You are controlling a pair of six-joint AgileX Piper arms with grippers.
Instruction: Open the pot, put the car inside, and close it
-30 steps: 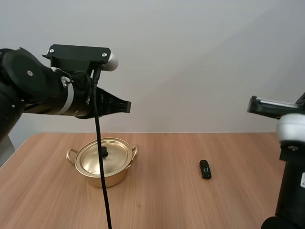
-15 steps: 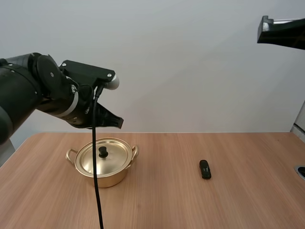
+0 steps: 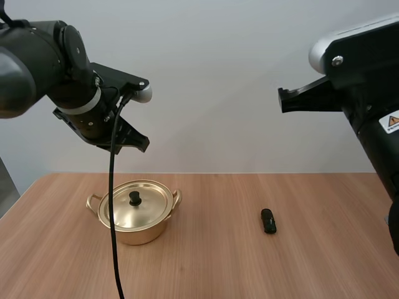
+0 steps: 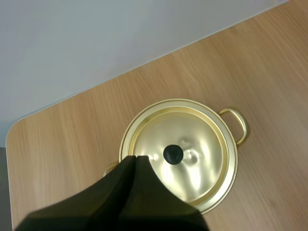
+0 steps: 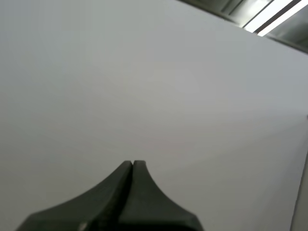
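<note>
Above the pot (image 3: 138, 233): left gripper (image 4: 135, 159), fingers pressed together, empty, clear of the knob (image 4: 173, 153) on the lid (image 3: 153, 208).
High at right: right gripper (image 5: 132, 164), also pressed together, empty, far above the car (image 3: 268, 221).
Lid: seated, pot closed.
Car: on the worktop (image 3: 212, 261), well right of the pot.
Risk: without spreading first, fingers could butt the small knob instead of straddling it, skidding the lid.
Count: one pot, one lid, one car, two grippers.

Robot lab test bench: wooden table (image 3: 212, 268), plain white wall (image 3: 218, 81), left arm (image 3: 56, 68), right arm (image 3: 368, 93).
</note>
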